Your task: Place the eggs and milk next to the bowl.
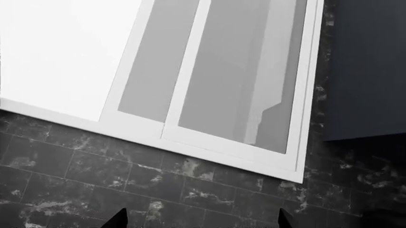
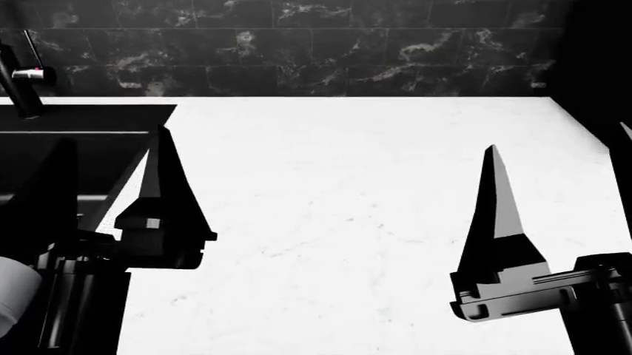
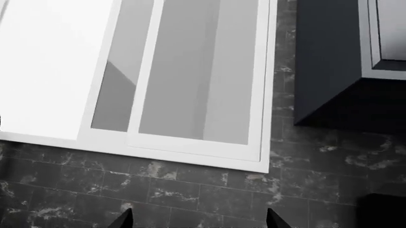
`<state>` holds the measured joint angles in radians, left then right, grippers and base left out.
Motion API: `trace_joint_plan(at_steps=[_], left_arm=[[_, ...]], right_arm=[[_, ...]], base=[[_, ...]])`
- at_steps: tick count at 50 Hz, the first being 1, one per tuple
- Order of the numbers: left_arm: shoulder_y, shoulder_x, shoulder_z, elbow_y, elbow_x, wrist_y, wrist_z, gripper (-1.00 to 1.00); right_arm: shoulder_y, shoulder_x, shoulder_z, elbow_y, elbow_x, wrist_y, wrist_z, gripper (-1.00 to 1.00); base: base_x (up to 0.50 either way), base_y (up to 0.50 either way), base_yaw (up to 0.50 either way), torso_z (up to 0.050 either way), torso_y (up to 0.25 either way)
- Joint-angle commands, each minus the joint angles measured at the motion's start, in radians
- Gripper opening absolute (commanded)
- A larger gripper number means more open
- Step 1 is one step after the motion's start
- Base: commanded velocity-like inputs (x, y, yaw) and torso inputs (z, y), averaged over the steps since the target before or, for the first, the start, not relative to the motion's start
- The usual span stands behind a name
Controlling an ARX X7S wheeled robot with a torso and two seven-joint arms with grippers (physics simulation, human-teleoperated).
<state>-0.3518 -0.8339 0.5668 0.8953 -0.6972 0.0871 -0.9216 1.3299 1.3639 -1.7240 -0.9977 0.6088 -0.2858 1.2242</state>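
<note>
Both jaws are held apart and empty: left gripper [image 2: 109, 185], right gripper [image 2: 558, 196]. No eggs, milk or bowl are seen in any view, so their place cannot be told. A blind reach could be made, and something unseen knocked. The white counter [image 2: 336, 222] is backed by dark marbled tile [image 2: 296, 44]; a sink [image 2: 69, 148] is set at left.
</note>
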Motion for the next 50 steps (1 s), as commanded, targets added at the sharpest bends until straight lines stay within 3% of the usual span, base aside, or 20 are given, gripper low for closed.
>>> trace_joint_plan(at_steps=[1,50], left_arm=[[0.0,-0.001,0.001,0.0,0.001,0.0,0.0,1.0],[0.0,-0.003,0.005,-0.003,0.004,0.005,-0.001,1.0]], right_arm=[[0.0,0.0,0.0,0.002,0.001,-0.001,0.0,1.0],[-0.004,-0.003,0.001,0.01,0.003,-0.003,-0.001,1.0]], base=[[0.0,-0.32,0.0,0.0,0.0],[-0.01,-0.32,0.0,0.0,0.0]])
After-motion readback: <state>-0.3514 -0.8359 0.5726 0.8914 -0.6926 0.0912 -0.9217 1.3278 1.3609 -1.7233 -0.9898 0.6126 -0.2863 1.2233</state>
